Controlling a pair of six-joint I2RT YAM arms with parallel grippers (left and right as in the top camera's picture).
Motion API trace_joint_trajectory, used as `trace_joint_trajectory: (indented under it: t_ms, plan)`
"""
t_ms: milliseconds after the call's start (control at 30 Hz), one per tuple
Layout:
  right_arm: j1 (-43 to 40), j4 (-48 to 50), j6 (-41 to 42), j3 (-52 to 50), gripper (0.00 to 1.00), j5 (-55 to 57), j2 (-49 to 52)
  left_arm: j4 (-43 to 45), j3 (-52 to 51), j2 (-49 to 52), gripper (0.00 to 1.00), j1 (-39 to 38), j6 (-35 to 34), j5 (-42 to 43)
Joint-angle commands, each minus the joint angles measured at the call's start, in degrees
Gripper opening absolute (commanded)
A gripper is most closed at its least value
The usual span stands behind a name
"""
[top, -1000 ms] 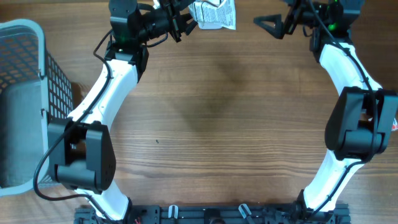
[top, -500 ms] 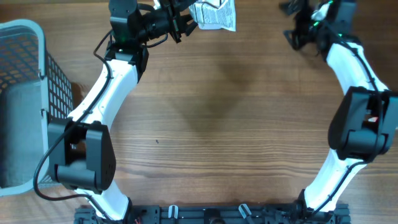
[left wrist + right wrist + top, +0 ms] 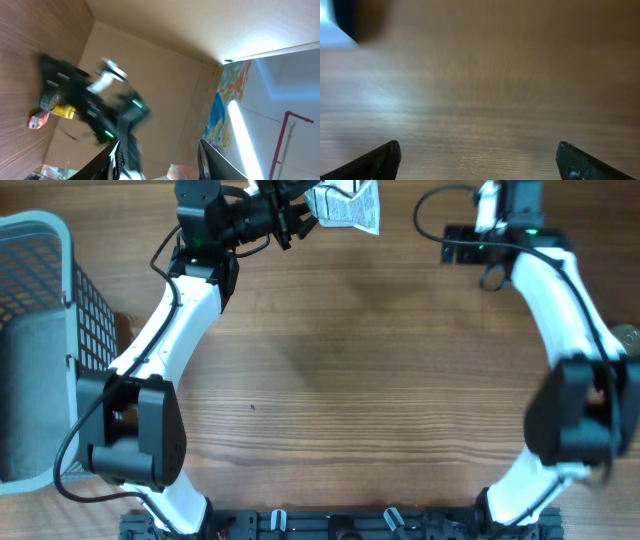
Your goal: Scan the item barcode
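A white printed packet (image 3: 346, 205), the item, hangs above the table's far edge. My left gripper (image 3: 300, 212) is part open at its left edge. In the left wrist view the left gripper (image 3: 159, 162) shows only two dark fingertips (image 3: 116, 159) at the bottom, aimed at the far wall and my blurred right arm (image 3: 107, 107). My right gripper (image 3: 462, 245) is at the far right. In the right wrist view it (image 3: 477, 160) stands wide open over bare, blurred wood with nothing between its fingers. No barcode shows clearly.
A pale blue mesh basket (image 3: 40, 330) stands at the table's left edge. A yellow object (image 3: 62, 111), a tape roll (image 3: 48, 101) and a small red-and-white thing (image 3: 37, 121) lie near the right arm's far side. A greenish object (image 3: 626, 336) sits at the right edge.
My right arm has swung and turned at the wrist, so its open gripper now faces the table. The left arm and the packet have stayed still.
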Motion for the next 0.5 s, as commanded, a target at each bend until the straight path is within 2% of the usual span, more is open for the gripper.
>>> trace_joint_trajectory:
  t_ms: [0, 167, 300, 367, 467]
  plan:
    - [1.29, -2.12, -2.54, 0.66, 1.0, -0.92, -13.62, 0.35, 0.59, -0.22, 0.44, 0.07, 1.6, 2.14]
    - [2.49, -6.12, -5.73, 0.66, 1.0, -23.04, -23.87, 0.35, 0.59, -0.22, 0.44, 0.07, 1.55, 2.19]
    - [2.6, -6.93, -7.3, 0.66, 1.0, -39.8, -25.9, 0.15, 0.59, -0.22, 0.44, 0.07, 1.42, 2.21]
    - [3.32, -7.96, -8.96, 0.57, 1.0, -44.52, -25.49, 0.15, 0.59, -0.22, 0.44, 0.07, 1.33, 2.62]
    - [5.09, -8.37, -10.88, 0.52, 1.0, -45.44, -24.72, 0.15, 0.59, -0.22, 0.44, 0.07, 1.33, 3.23]
